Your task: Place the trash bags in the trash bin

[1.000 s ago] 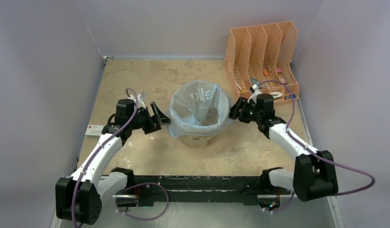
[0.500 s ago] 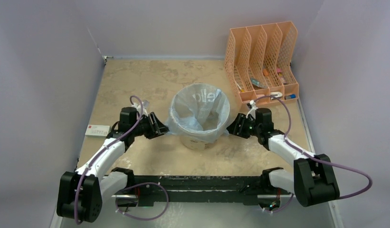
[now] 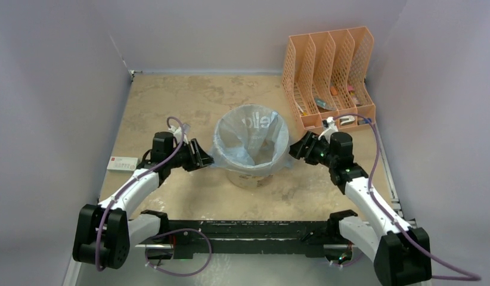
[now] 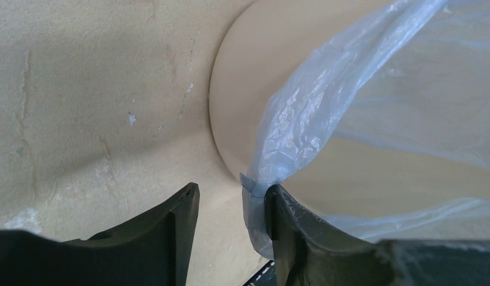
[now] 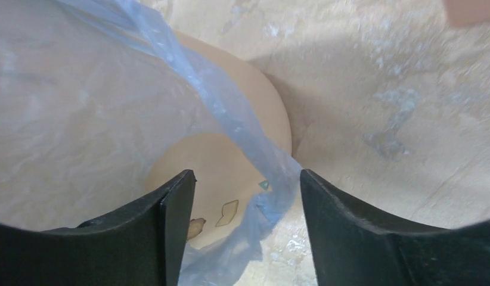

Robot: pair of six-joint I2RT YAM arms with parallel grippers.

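Observation:
The cream trash bin (image 3: pixel 248 177) stands mid-table. The pale-blue trash bag (image 3: pixel 250 134) lines it, its edge folded down over the rim. My left gripper (image 3: pixel 202 156) is at the bin's left side. In the left wrist view the gripper (image 4: pixel 230 190) is open, and a corner of the bag (image 4: pixel 314 113) clings to the right finger beside the bin (image 4: pixel 242 89). My right gripper (image 3: pixel 296 149) is at the bin's right side. In the right wrist view the gripper (image 5: pixel 245 179) is open, with a loose bag fold (image 5: pixel 230 113) hanging between the jaws over the bin (image 5: pixel 213 161).
An orange mesh file organizer (image 3: pixel 329 77) with small items stands at the back right. A small white box (image 3: pixel 122 163) lies at the left table edge. Grey walls close in the left, back and right.
The left gripper came down beside the bin, drawing the bag's edge down over the rim. The right gripper then drew back a little to the right and its arm swung outward.

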